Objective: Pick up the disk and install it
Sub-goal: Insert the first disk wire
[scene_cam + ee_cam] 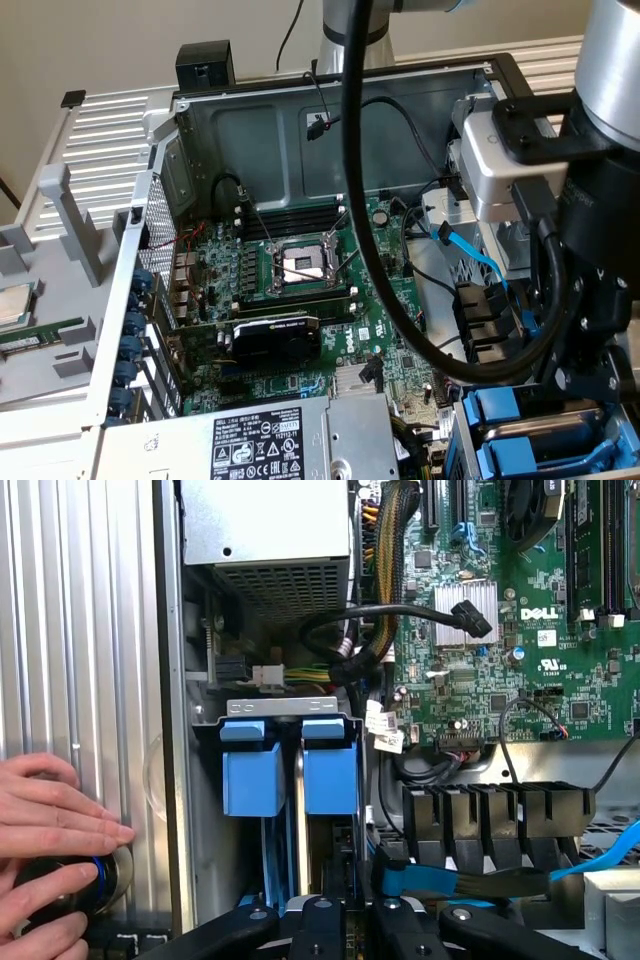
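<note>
The arm (610, 180) is seen at 3 o'clock in the exterior view. It is bent down over the open case (260, 130), and its wrist is pointed into the corner at 5 o'clock. A thick black cable (350, 150) is hung from it in a big loop across the board (395, 235).

The gripper (350, 932) is held low, right at the bay (290, 708). It cannot be told if the gripper is open or closed, or if anything is gripped.

The disk (330, 775) is stood on its edge inside the bay, in its blue frame, just in front of the gripper. A second blue frame (250, 775) is set just beside it. In the exterior view the blue frames are seen at 5 o'clock, under the arm.

A person's hand (45, 830) is laid on the ribbed grey panel (90, 630) outside the case. A round knob (108, 875) is touched by it.
</note>
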